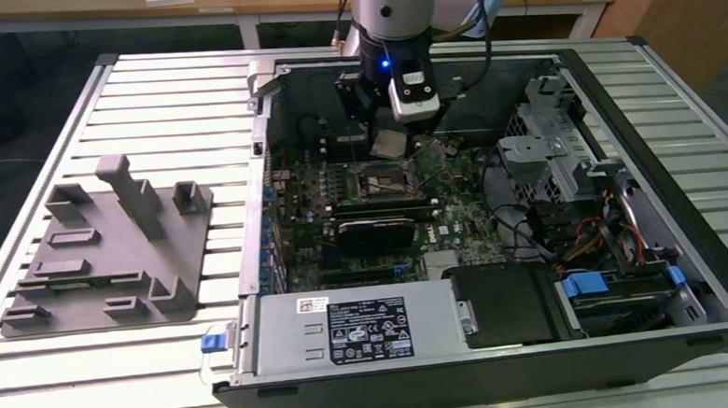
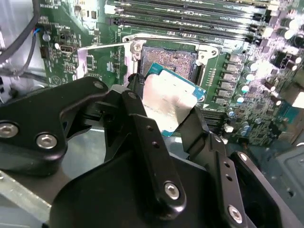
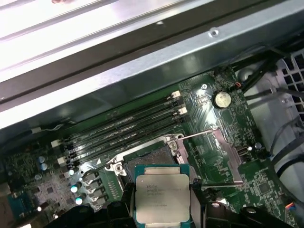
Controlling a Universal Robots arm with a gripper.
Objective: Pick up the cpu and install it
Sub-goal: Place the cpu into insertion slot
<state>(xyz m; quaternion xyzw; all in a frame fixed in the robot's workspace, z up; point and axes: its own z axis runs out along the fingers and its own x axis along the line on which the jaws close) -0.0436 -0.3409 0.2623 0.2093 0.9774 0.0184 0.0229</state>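
Above bare socket (image 3: 148, 159), cpu (image 3: 160, 190) in pincer (image 3: 162, 203)

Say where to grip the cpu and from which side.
Likely by two opposite thin edges, a finger closing in from each side, as the gripper holds the cpu now: a thin flat square gives only its edges to pinch.

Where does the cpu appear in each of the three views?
Exterior view: cpu hangs under the arm, near the open socket.
Second wrist view: cpu gripped by the tool, before the socket.
First wrist view: cpu in the tool, next to the socket.
Shared landmark: the socket.
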